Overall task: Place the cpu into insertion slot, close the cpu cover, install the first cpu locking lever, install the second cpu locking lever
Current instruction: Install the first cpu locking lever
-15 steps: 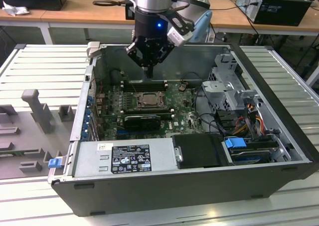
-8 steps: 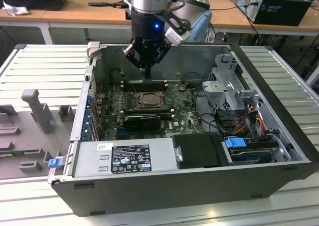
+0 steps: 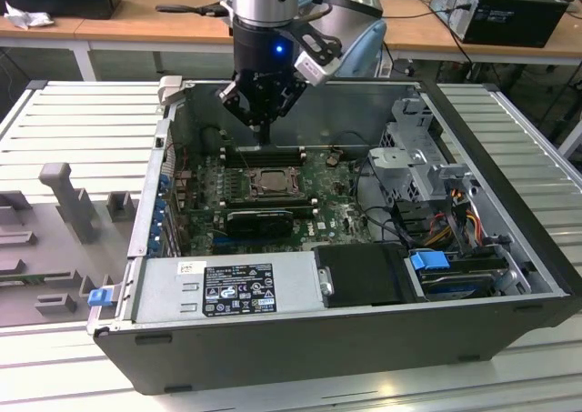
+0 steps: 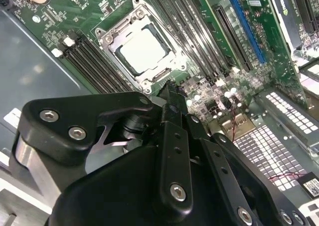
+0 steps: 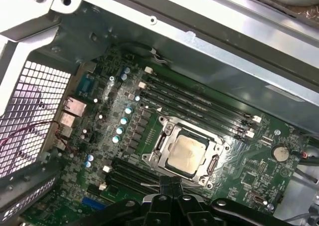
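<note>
Tool (image 3: pixel 264 132) clenched, gripping nothing, hanging near cpu (image 5: pixel 187 152), chip seated in insertion slot (image 5: pixel 218 159)

A ribbed grey table (image 3: pixel 73 112) carries an open computer case (image 3: pixel 364 348), which stands directly beneath the pincer (image 3: pixel 264 137). Grey blocks (image 3: pixel 65 198) rest on the table, well off to the exterior view's left of the pincer.
</note>
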Robot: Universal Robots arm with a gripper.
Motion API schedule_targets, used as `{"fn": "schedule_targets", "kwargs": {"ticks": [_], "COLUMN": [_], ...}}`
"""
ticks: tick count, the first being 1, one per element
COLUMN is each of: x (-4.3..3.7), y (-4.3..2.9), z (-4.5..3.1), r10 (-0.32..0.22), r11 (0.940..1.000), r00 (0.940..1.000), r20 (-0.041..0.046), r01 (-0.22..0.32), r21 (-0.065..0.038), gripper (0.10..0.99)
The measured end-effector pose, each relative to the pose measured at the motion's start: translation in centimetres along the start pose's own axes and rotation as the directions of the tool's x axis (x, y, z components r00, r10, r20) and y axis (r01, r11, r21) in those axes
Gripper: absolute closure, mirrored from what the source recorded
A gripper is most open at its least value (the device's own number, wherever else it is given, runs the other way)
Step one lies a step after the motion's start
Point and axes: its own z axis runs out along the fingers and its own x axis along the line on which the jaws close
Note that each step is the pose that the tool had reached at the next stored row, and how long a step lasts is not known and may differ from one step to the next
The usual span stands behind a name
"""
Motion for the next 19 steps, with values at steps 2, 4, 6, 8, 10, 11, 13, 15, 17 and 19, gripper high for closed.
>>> {"fn": "schedule_targets", "kwargs": {"ticks": [2,4,6,8,10,11,13,15,17,19], "x": [0.17,0.38,0.39,0.45,0.44,0.43,0.43,0.49,1.56,2.63], "y": [0.06,0.15,0.16,0.20,0.22,0.23,0.24,0.27,0.75,1.22], "z": [0.05,0.35,0.52,0.97,1.50,1.77,2.19,2.57,2.65,2.69], "r10": [0.000,0.002,0.006,0.023,0.098,0.132,0.188,0.241,0.241,0.241], "r11": [1.0000,1.0000,1.0000,0.9997,0.9951,0.9912,0.9821,0.9706,0.9705,0.9705], "r00": [1.0000,0.9999,0.9998,0.9994,0.9950,0.9910,0.9820,0.9705,0.9704,0.9703], "r20": [0.0004,0.0115,0.0175,0.0243,0.0221,0.0210,0.0191,0.0173,0.0180,0.0195], "r01": [0.000,-0.002,-0.006,-0.023,-0.098,-0.132,-0.188,-0.241,-0.241,-0.241], "r21": [0.000,0.005,0.007,0.010,0.009,0.009,0.008,0.007,0.007,0.007], "gripper": [0.980,0.980,0.980,0.980,0.980,0.980,0.980,0.980,0.980,0.980]}}
